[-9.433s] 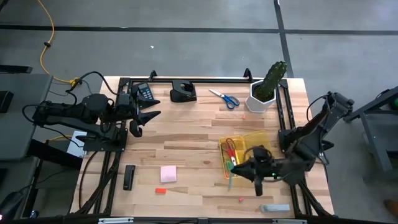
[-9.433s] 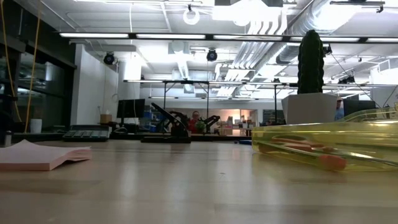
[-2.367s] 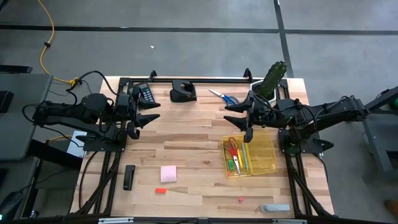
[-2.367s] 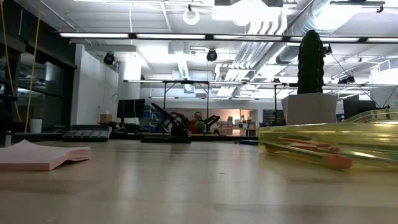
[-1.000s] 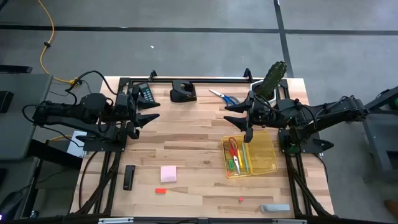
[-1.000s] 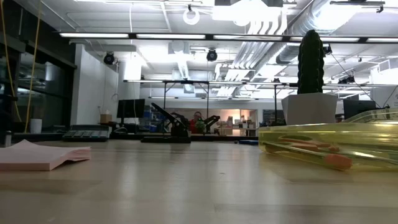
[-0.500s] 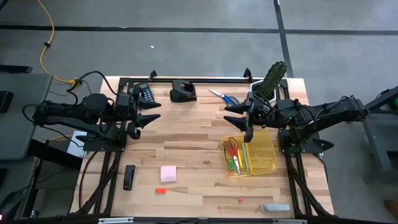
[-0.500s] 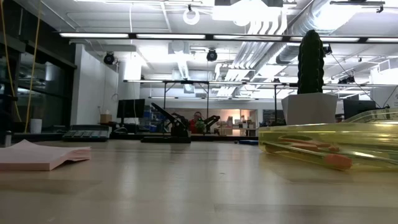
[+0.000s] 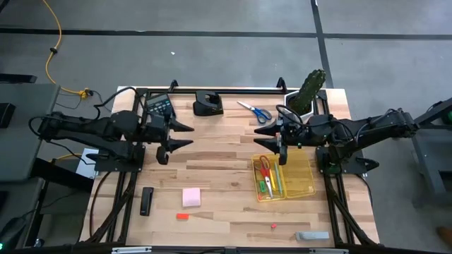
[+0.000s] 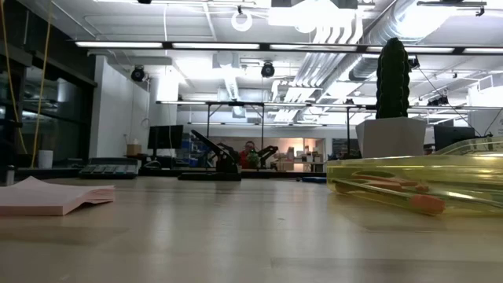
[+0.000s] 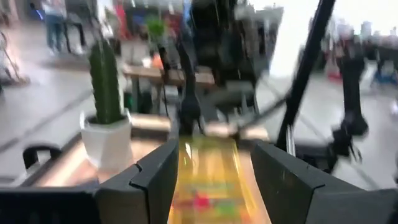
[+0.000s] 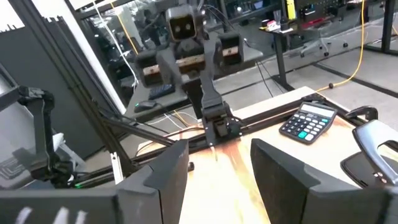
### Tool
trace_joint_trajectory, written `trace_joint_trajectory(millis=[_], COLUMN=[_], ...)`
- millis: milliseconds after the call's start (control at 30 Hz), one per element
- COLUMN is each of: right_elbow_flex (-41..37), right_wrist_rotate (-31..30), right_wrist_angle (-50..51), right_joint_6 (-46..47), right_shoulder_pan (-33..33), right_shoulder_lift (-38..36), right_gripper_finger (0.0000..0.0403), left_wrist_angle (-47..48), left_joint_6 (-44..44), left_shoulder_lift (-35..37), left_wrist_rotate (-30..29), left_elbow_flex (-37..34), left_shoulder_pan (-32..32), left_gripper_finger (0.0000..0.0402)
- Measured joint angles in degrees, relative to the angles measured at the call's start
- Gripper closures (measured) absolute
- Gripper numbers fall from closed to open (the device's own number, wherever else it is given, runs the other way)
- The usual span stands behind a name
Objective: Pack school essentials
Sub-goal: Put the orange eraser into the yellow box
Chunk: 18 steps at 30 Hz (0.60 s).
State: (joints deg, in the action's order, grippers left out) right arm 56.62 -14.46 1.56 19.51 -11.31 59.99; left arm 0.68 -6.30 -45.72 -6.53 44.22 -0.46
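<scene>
Bare wood between both open grippers' jaws.

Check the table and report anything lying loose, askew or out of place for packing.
Several essentials still lie outside the yellow tray: blue-handled scissors at the far edge, the pink sticky pad, and two red bits near the front. Nothing looks spilled or damaged.
</scene>
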Motion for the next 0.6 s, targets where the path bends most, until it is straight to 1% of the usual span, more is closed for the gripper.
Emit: trace_joint_trajectory(millis=[67, 167, 233, 300, 433, 600], right_elbow_flex=[0.0, 0.0, 0.0, 0.0, 0.0, 0.0], right_wrist_rotate=[0.0, 0.01, 0.02, 0.02, 0.02, 0.04], right_wrist_angle=[0.0, 0.03, 0.45, 1.15, 2.3, 3.41], right_joint_6=[-0.26, -0.31, -0.35, -0.39, -0.45, -0.48], right_shoulder_pan=[0.0, 0.0, 0.0, 0.0, 0.0, 0.0], right_shoulder_lift=[0.0, 0.0, 0.0, 0.0, 0.0, 0.0], right_gripper_finger=[0.0236, 0.0236, 0.0236, 0.0236, 0.0236, 0.0236], left_wrist_angle=[5.87, 19.06, 26.88, 32.23, 37.19, 34.77], left_joint_6=[-0.01, -1.51, -3.57, -7.08, -13.79, -19.16], left_shoulder_lift=[-0.68, -2.3, -4.19, -6.28, -12.6, -23.5], left_wrist_rotate=[1.02, 1.62, 1.63, 1.78, 2.23, 1.31], left_elbow_flex=[1.53, 4.94, 6.66, 6.96, 6.96, 6.96], left_shoulder_pan=[-1.5, -5.28, -8.68, -12.9, -23.07, -34.49], left_gripper_finger=[0.0206, 0.0195, 0.0185, 0.0176, 0.0166, 0.0165])
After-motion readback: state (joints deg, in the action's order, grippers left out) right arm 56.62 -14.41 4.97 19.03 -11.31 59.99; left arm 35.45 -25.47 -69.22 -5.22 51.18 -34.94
